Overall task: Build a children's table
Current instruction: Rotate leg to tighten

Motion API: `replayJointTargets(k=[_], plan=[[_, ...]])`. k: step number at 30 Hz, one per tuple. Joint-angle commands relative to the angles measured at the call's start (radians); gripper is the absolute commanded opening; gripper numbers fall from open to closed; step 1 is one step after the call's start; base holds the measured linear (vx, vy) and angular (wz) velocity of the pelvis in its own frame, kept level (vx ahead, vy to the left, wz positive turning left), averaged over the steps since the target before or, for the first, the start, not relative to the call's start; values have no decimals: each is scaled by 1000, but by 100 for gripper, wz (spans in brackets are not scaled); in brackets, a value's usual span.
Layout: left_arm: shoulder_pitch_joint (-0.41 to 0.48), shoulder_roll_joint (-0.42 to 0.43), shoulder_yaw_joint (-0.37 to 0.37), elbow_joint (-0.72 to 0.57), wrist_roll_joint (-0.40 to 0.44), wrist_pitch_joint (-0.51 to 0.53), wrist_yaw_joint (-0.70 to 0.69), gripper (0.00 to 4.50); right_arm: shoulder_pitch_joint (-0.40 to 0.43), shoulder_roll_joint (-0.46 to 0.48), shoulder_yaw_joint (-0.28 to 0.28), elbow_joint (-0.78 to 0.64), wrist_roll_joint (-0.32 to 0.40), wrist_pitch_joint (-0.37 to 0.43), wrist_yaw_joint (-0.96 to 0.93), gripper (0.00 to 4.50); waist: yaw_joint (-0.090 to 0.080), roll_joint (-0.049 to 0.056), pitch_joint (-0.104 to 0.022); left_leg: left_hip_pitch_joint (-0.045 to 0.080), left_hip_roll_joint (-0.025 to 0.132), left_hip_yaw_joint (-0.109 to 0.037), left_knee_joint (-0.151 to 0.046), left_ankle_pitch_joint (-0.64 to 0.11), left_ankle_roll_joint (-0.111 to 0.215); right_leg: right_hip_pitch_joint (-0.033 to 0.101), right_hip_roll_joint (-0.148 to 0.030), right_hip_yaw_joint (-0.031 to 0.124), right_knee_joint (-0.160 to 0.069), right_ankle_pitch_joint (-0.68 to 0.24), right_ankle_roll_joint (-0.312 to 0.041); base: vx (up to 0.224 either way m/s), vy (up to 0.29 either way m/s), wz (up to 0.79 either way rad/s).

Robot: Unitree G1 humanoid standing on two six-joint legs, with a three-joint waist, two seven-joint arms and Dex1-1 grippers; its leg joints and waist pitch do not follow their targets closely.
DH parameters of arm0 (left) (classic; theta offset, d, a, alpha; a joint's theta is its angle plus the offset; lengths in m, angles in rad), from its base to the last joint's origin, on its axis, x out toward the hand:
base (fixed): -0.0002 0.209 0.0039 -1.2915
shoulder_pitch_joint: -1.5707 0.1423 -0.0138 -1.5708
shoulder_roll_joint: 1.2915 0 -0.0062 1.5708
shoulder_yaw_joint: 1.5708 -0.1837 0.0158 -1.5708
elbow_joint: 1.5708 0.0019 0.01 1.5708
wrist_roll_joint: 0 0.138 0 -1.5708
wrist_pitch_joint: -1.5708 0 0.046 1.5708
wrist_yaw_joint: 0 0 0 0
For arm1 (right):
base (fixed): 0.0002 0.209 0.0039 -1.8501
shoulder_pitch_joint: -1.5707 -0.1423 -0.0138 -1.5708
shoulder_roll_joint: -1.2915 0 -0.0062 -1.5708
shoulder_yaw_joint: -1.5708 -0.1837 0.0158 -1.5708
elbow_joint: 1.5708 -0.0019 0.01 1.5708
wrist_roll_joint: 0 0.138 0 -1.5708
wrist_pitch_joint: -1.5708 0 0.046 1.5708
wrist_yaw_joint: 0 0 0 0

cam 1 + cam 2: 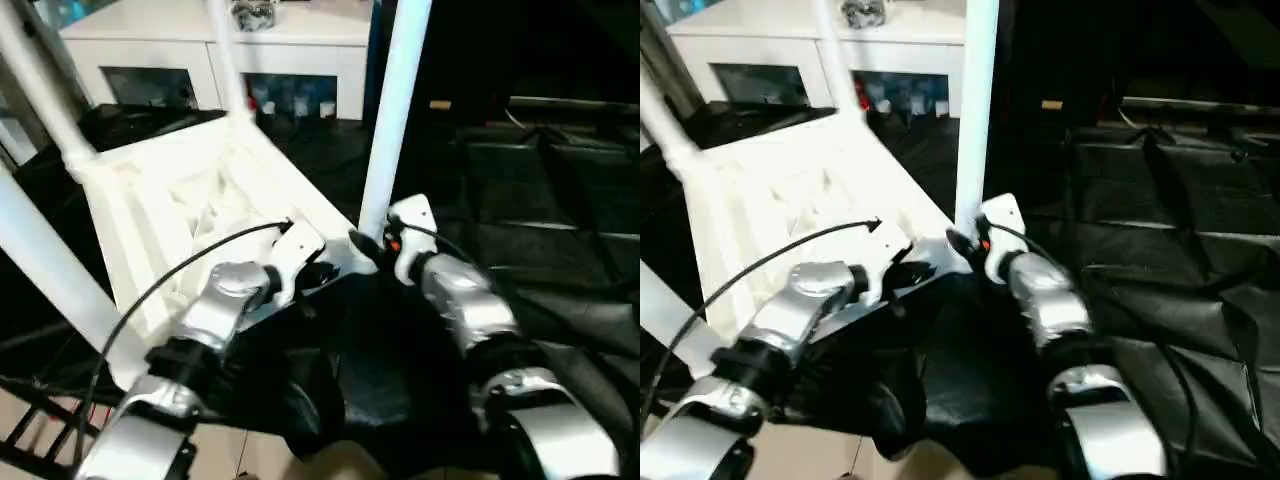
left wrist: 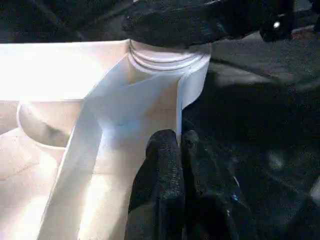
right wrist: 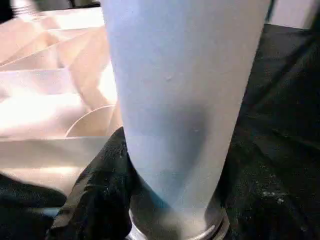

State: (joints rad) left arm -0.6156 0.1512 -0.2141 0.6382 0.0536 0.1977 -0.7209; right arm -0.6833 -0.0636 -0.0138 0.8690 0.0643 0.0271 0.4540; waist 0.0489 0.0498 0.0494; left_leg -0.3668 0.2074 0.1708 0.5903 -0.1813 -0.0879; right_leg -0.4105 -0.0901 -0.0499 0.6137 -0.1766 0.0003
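The tabletop (image 1: 190, 215) lies upside down in front of me on black sheeting (image 1: 560, 230), its ribbed underside facing up, spreading from the centre of my head view out toward nine o'clock. Four white legs rise from its corner sockets. The nearest-right leg (image 1: 393, 110) stands upright in the corner socket (image 2: 167, 62) at about the centre of the view and runs up toward twelve o'clock. Another leg (image 1: 228, 60) rises at the far corner toward eleven o'clock, a third (image 1: 40, 90) at ten o'clock, and the fourth (image 1: 55, 275) slants across at nine o'clock.

My right gripper (image 1: 372, 250) sits at the base of the nearest-right leg, just where it enters the socket; my wrist view shows one black finger (image 3: 97, 200) lying against the tube's foot, so the jaws stand around the leg, though I cannot tell how firmly they press it. My left gripper (image 2: 181, 150) is closed on the tabletop's thin white wall, one finger inside and one outside, just below that same corner socket.

Beyond the table, toward twelve o'clock, stands a white cabinet (image 1: 215, 45) with glass doors.
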Motion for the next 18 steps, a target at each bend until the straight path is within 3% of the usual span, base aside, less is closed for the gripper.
replayJointTargets(k=[1,4,6,10,14,15,17,18], plan=[[-27,-45,-32,-33,-10,-33,-18,0,15,64,29,70,-6,38,-6,208,5,-5,-66,-1,4,1,-72,-240,27,52,-37,24,-83,-256,-209,0,0,0],[-25,-45,-44,-40,-9,-33,-36,0,11,78,38,67,-5,6,21,208,4,-7,-66,0,5,2,-72,-250,35,53,-38,24,-82,-230,-225,0,0,0],[-26,-43,-45,-36,-11,-34,-38,0,6,85,24,70,9,2,31,272,3,-7,-63,1,5,3,-74,-268,38,52,-38,24,-84,-250,-226,0,0,0],[-22,-16,-43,-43,-16,-39,-70,0,-2,64,26,66,9,-6,64,292,4,-5,-65,1,7,2,-74,-258,44,53,-39,25,-82,-234,-231,0,0,0],[0,19,-38,-62,-33,-83,-151,0,-13,13,33,57,-19,-18,79,315,8,-5,-75,0,6,4,-65,-184,61,59,-38,25,-67,-101,-266,0,0,0],[10,35,-38,-72,-41,-94,-182,0,-12,-8,34,44,-14,-19,123,315,10,0,-74,-1,7,6,-64,-165,71,56,-37,25,-63,-56,-280,0,0,0],[34,65,-38,-103,-65,-104,-248,0,-3,-56,49,5,0,-18,252,315,16,-5,-75,-1,8,7,-62,-162,84,62,-36,22,-60,-24,-291,0,0,0],[50,87,-39,-130,-81,-106,-296,0,11,-94,74,-17,-2,-31,345,315,20,0,-75,-2,9,8,-60,-158,96,61,-34,20,-57,-13,-297,0,0,0]])
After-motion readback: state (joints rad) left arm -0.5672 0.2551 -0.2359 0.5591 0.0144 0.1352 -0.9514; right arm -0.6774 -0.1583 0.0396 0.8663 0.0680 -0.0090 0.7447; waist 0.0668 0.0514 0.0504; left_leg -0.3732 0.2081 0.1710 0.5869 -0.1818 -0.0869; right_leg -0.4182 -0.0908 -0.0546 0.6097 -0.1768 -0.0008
